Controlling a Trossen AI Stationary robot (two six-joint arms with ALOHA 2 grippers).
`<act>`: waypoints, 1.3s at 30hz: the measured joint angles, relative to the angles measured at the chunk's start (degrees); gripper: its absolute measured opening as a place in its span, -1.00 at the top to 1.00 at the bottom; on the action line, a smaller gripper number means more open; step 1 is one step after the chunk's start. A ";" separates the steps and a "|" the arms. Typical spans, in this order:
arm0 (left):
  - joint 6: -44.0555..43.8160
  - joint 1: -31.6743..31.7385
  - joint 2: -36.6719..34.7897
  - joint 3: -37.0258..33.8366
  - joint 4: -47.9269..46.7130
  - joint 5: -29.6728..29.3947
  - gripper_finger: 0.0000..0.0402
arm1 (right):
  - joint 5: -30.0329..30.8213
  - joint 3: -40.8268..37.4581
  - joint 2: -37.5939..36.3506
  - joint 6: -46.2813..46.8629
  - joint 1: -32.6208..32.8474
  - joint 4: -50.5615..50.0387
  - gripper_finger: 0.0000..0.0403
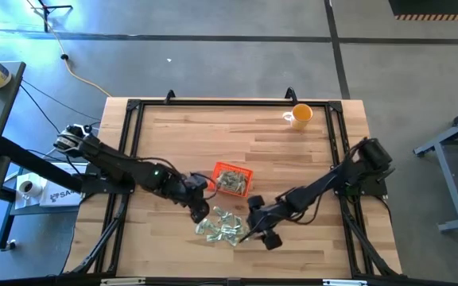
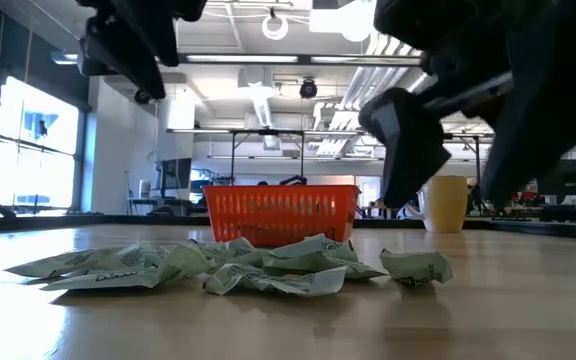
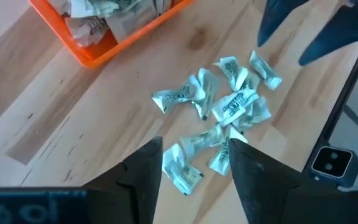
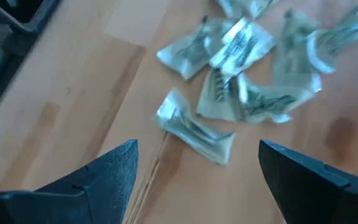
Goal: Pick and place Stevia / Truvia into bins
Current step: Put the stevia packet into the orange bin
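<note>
- The right gripper (image 4: 194, 171) hangs with its fingers (image 4: 98, 180) spread wide and nothing between them, lined up over one stray packet (image 4: 194, 130) at the edge of the heap. That reads as a set-up for a single pick, not a grab at the whole pile.
- The left gripper (image 3: 194, 171) is open too, its fingers (image 3: 145, 174) parted and empty, hovering over the opposite side of the same heap, the side nearer the orange tray (image 3: 98, 53).
- Both arms crowd in from either side of the packets (image 1: 223, 226), so I'd judge each works its own flank to keep clear of the other.
- The loose packets lie on the wooden table (image 1: 237, 135) just in front of the tray (image 1: 233, 179), close but not touching it.
- The tray already holds a crumpled layer of them, so the job looks well under way.
- Look at those packets: small, green-and-white, creased and twisted, several overlapping; thin paper like that may slip or come up in pairs.
- An orange-yellow cup (image 1: 300, 116) stands well beyond the tray, out of play.
</note>
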 joint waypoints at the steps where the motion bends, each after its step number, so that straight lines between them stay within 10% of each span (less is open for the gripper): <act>1: -0.01 -0.25 0.00 0.00 -0.04 -0.02 -0.06 | 0.10 0.68 1.16 -0.10 0.13 -0.35 -0.59; 14: -0.01 -1.68 -0.02 0.00 -1.33 2.56 0.11 | 2.17 4.44 7.71 4.96 -0.23 -2.28 -0.48; 29: 0.21 -2.24 -0.02 0.00 -1.55 0.30 0.16 | 0.92 4.40 8.11 10.97 -4.06 -2.11 0.89; 39: 0.73 -2.22 -0.02 0.00 -2.57 -2.35 0.18 | 14.31 12.92 0.09 11.16 -4.34 -25.09 0.95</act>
